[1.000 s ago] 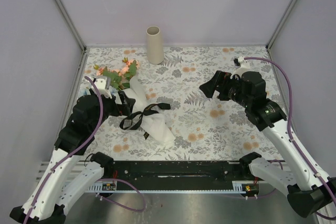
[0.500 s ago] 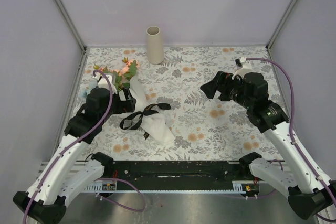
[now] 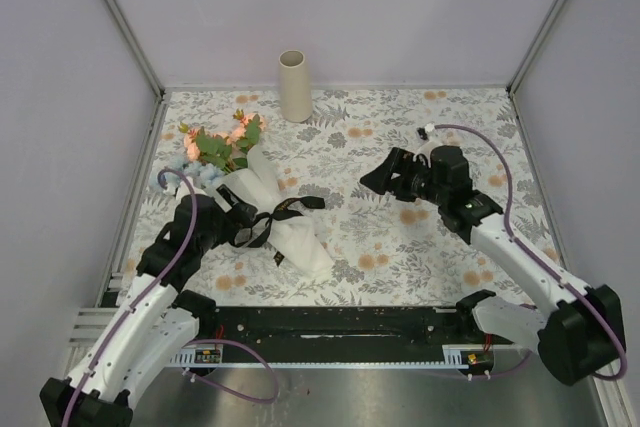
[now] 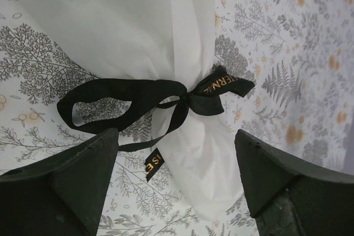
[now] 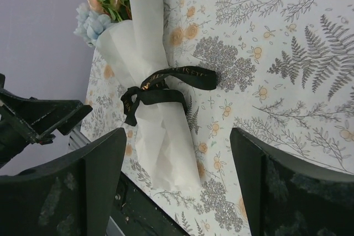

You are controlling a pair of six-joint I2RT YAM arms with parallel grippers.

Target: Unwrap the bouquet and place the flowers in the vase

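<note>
**Both tools spread wide, bouquet still tied**

Toward the near-left corner of the floral-patterned bench, the black two-finger left tool hangs just above the bouquet. Its jaws are spread wide and hold nothing.

The bouquet is a white paper cone lying flat on the bench's left half. Its narrow end points at the near edge and its wide mouth at the far-left corner. A black ribbon with gold lettering is knotted round the cone's middle, and its loop and tails rest on the bench. Peach-pink and pale-blue flowers with green leaves stick out of the mouth.

Right of centre, the right tool faces the bouquet from well apart, released and empty.

A plain beige cylindrical vase stands upright at the far edge, well apart from the flowers.
</note>
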